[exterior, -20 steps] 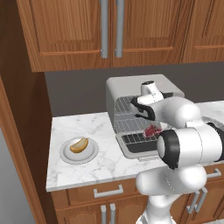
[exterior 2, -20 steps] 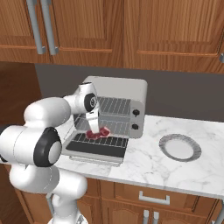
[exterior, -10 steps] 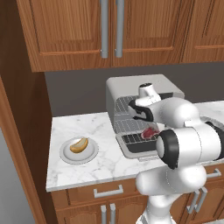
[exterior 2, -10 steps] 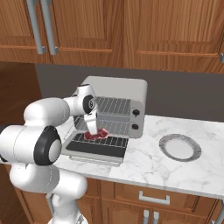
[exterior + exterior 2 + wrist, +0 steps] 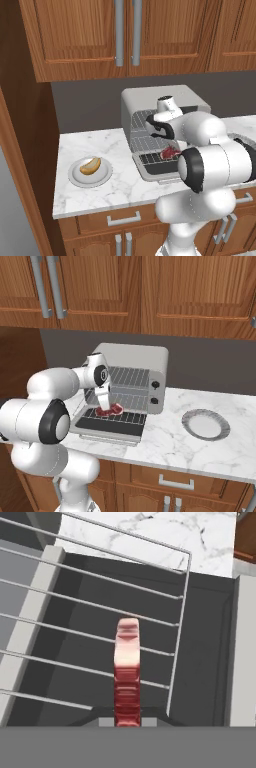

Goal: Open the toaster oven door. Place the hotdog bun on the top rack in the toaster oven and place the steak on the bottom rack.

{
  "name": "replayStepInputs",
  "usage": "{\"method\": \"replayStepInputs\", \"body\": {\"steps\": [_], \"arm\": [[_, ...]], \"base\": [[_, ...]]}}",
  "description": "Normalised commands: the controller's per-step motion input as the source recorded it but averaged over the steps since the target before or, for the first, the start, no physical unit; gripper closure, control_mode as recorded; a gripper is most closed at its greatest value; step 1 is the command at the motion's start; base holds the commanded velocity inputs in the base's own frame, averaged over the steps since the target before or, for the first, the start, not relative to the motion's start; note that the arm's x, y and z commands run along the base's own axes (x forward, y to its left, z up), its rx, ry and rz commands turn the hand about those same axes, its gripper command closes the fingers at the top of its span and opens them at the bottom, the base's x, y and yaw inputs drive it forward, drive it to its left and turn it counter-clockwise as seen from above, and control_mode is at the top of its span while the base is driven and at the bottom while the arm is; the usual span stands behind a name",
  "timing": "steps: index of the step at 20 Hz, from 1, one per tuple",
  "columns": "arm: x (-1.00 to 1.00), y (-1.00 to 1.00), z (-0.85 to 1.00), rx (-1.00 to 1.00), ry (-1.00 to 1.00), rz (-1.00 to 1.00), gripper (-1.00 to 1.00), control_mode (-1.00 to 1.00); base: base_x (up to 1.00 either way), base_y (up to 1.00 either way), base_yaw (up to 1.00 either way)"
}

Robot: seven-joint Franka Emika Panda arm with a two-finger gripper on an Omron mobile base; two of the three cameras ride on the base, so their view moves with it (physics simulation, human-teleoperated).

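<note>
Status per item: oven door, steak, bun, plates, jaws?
Dark-glass toaster oven door: open, folded down flat.
Red raw steak: held above the pulled-out lower wire rack.
Golden hotdog bun: on grey round plate.
Second grey plate: empty.
Gripper: jaws shut on steak.

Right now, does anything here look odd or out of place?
One thing: the steak is pinched in the gripper over the pulled-out rack, standing on edge in the hand view rather than lying flat. The bun sits neatly on its plate; nothing looks spilled or damaged.
</note>
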Motion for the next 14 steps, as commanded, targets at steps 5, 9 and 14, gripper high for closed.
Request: {"method": "replayStepInputs", "body": {"steps": [5,9,14], "arm": [[0.0,-0.01,0.09,0.0,-0.01,-0.06,1.0,-1.0],[0.03,0.0,0.0,0.0,0.0,-0.08,1.0,-1.0],[0.08,0.0,-0.01,0.0,0.0,-0.06,1.0,-1.0]], "base": [[0.0,0.0,0.0],[0.0,0.0,0.0],[0.0,0.0,0.0]]}}
